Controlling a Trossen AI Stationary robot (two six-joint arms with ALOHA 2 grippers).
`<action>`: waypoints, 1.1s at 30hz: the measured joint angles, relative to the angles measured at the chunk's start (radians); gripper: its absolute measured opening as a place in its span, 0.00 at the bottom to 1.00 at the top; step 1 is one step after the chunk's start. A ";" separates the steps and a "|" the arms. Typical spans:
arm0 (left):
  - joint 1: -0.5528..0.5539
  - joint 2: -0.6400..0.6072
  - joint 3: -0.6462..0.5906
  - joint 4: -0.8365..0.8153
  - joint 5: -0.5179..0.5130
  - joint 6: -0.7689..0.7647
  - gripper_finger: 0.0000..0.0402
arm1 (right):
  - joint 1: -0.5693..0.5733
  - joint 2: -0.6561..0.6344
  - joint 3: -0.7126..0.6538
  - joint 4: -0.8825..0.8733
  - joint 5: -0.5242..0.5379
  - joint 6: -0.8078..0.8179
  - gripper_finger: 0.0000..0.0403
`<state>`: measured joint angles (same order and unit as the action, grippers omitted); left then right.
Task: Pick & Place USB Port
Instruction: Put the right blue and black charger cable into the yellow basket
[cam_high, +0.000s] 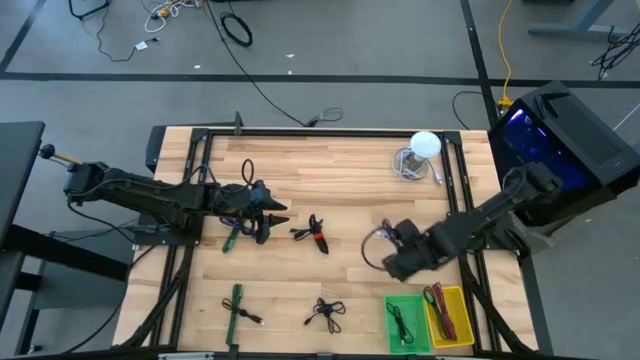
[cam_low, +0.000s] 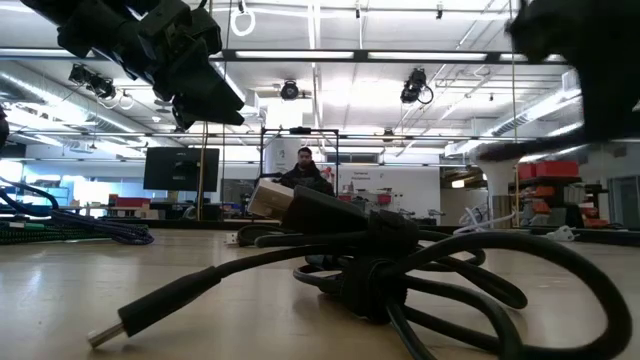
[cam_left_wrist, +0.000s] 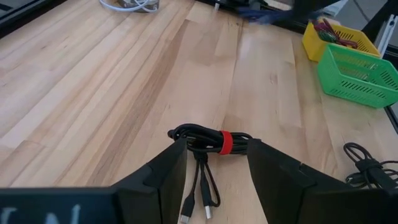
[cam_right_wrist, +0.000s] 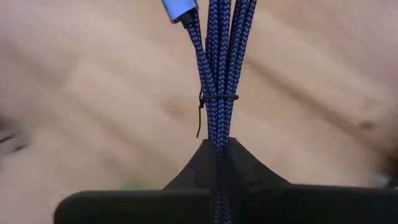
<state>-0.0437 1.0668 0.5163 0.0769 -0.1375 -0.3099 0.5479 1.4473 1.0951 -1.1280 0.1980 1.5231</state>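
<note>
A black USB cable bundled with a red tie (cam_high: 314, 236) lies on the wooden table; it also shows in the left wrist view (cam_left_wrist: 211, 142). My left gripper (cam_high: 276, 212) is open just left of it, above the table, and the left wrist view (cam_left_wrist: 214, 177) shows its fingers on either side of the cable's line without touching it. My right gripper (cam_high: 392, 256) is shut on a blue braided cable bundle (cam_right_wrist: 219, 68). A green bin (cam_high: 405, 322) and a yellow bin (cam_high: 449, 315) stand at the near right. My right gripper pinches the blue braided bundle between its two fingers at one end of the strands (cam_right_wrist: 217, 146), just behind a thin black tie (cam_right_wrist: 217, 98). The strands run straight out past the fingertips, along the fingers, with a blue plug (cam_right_wrist: 180, 9) at the far end.
A green cable (cam_high: 235, 306) and a small black cable (cam_high: 325, 313) lie near the front edge, and another green cable (cam_high: 231, 237) lies under my left arm. A white object and coiled cable (cam_high: 418, 155) sit at the far right. A black cable (cam_low: 370, 260) fills the low view.
</note>
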 joint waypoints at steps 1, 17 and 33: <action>0.000 0.000 0.000 0.000 0.000 0.000 0.44 | 0.028 -0.001 0.033 -0.011 0.009 0.027 0.01; 0.000 0.000 0.000 0.000 0.000 -0.020 0.44 | 0.550 0.012 0.268 -0.299 0.029 0.740 0.01; 0.000 0.000 0.000 0.000 0.000 -0.046 0.44 | 0.729 0.027 0.270 -0.193 0.010 0.768 0.01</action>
<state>-0.0435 1.0668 0.5166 0.0765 -0.1375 -0.3561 1.2769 1.4745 1.3647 -1.3206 0.2085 2.2912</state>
